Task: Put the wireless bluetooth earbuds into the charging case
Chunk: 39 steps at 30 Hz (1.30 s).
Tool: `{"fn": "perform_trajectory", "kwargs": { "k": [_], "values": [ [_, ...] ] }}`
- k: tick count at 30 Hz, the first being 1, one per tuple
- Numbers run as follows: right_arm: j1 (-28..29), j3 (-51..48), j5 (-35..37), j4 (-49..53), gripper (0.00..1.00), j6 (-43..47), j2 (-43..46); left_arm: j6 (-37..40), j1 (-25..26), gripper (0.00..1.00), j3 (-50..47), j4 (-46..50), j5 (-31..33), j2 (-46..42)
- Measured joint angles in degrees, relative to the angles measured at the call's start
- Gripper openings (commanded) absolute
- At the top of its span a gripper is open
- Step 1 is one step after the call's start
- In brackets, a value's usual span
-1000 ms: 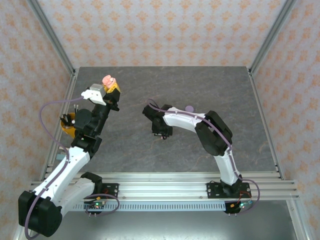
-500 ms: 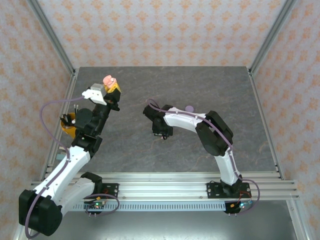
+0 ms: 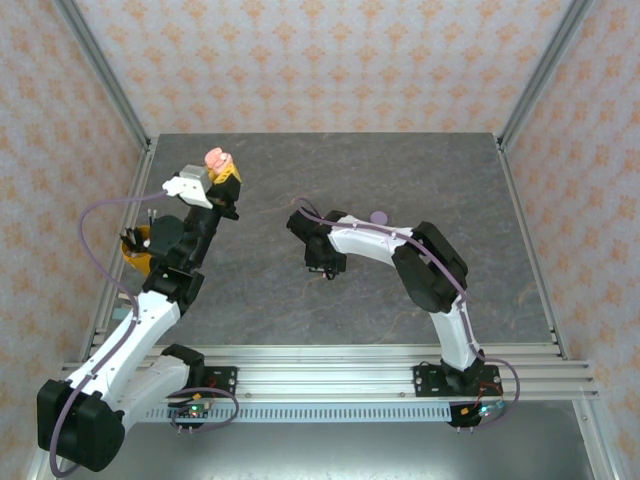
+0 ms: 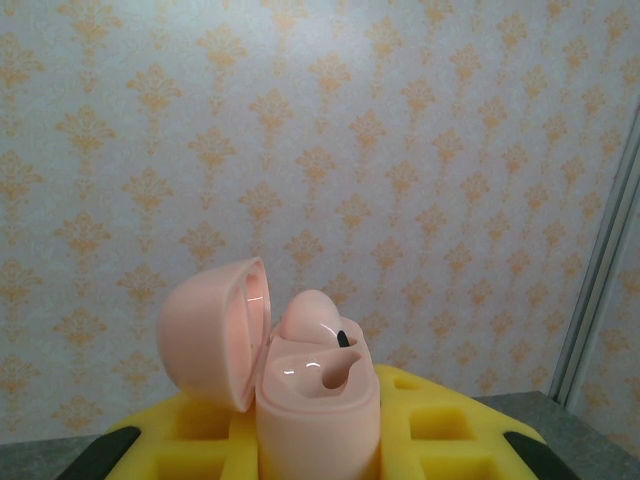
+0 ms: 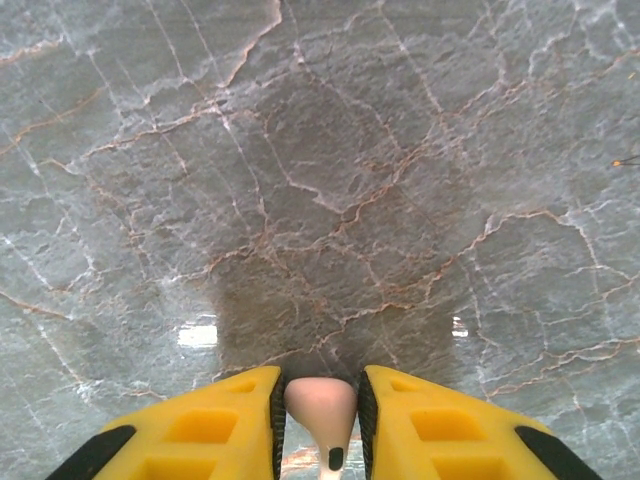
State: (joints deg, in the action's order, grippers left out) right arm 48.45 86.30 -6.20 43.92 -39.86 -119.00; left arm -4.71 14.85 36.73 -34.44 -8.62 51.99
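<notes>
My left gripper (image 3: 222, 174) is raised over the table's back left, shut on the pale pink charging case (image 4: 318, 405). The case stands upright between the yellow fingers (image 4: 455, 430), its lid (image 4: 212, 330) swung open to the left. One pink earbud (image 4: 308, 318) sits in the far socket, and the near socket (image 4: 340, 372) is empty. My right gripper (image 5: 320, 388) hovers low over the marble table (image 5: 330, 170) near its middle, part open around a second pink earbud (image 5: 320, 402), stem pointing back toward the camera. The right gripper (image 3: 324, 268) is well apart from the case (image 3: 217, 159).
A small purple round case (image 3: 377, 216) lies on the table just behind the right arm. Aluminium frame posts (image 3: 110, 95) and patterned walls close in the table on three sides. An orange-yellow part (image 3: 133, 256) sits by the left rail.
</notes>
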Motion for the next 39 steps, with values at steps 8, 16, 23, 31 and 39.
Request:
{"fn": "perform_trajectory", "kwargs": {
  "k": [8,16,23,31,39],
  "values": [
    [0.0,-0.98,0.0,-0.39,0.16,-0.61,0.9,-0.26,0.0,0.0,0.55,0.0,-0.2,0.81],
    [-0.42,-3.56,0.46,-1.03,0.16,-0.61,2.78,-0.44,0.0,0.0,0.74,0.22,-1.07,0.9],
    [-2.14,-7.43,3.93,-2.25,0.16,0.57,7.23,-0.44,0.0,0.0,0.74,0.48,-3.61,2.12],
    [-4.2,-7.89,9.09,-4.92,0.16,5.07,15.08,-0.39,0.68,0.0,0.74,0.37,-7.89,6.62],
    [-6.78,-8.28,9.27,-6.86,0.15,8.57,17.51,-0.17,3.45,0.0,1.25,-0.9,-8.63,12.52]
  ]
}}
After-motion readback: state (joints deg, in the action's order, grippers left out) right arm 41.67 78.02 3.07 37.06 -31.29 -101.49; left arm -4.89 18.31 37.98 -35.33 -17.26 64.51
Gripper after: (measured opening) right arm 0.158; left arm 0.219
